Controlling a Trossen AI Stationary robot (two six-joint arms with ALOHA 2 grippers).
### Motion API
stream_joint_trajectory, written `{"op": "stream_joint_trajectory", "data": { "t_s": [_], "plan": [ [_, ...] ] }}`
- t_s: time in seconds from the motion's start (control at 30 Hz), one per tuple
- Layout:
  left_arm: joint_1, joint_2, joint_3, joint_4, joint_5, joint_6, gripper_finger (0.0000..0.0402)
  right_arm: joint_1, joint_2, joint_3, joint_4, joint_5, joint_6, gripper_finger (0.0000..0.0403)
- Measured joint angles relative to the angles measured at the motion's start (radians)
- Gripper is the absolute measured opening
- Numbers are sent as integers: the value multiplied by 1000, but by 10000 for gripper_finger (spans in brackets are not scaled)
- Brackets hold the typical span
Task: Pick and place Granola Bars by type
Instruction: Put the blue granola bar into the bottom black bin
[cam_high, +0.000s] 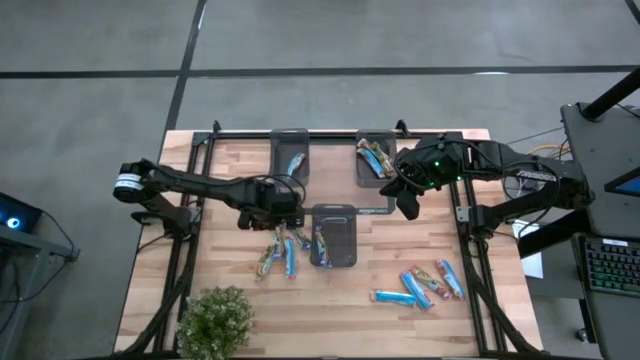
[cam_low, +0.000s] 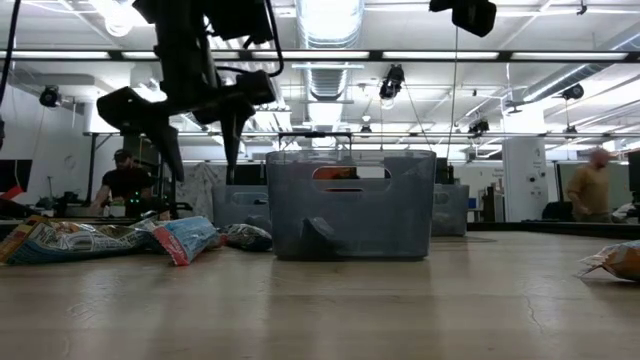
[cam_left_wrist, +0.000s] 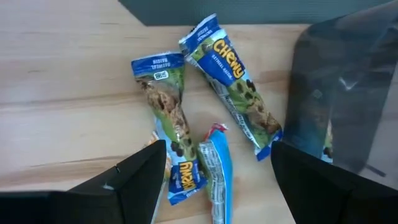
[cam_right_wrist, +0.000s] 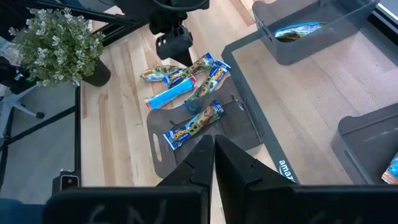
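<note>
Dark left fingers (cam_left_wrist: 134, 177): spread wide, empty, hovering over the Granola Bars (cam_left_wrist: 171, 118) beside the middle tray (cam_high: 333, 236).
Advice: descend straddling a single bar, avoiding the overlapping neighbours.
Right gripper (cam_high: 408, 203): closed, empty, beside the far right tray.

The left claw (cam_high: 283, 222) hangs with its fingers spread over a cluster of bars (cam_high: 280, 250), hemmed on one side by the middle tray (cam_high: 334, 236). Two more trays (cam_high: 291, 153) stand along the far edge, the shut right claw (cam_high: 408, 205) beside one of them. A plant (cam_high: 214, 322) blocks the near left corner. Bare worktop (cam_high: 230, 160) lies open between the trays and the loose bars (cam_high: 422, 285) at near right.
</note>
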Motion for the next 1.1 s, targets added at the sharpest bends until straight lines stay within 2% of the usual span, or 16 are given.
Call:
{"op": "stream_joint_trajectory", "data": {
  "t_s": [0.53, 1.1],
  "plan": [
    [1, 19, -95, 33, 1, -18, 272, -3, 0, 0, 0, 24, -8, 9],
    [9, 130, -104, 82, -5, -17, 272, -3, 0, 0, 0, 28, -4, 9]
  ]
}}
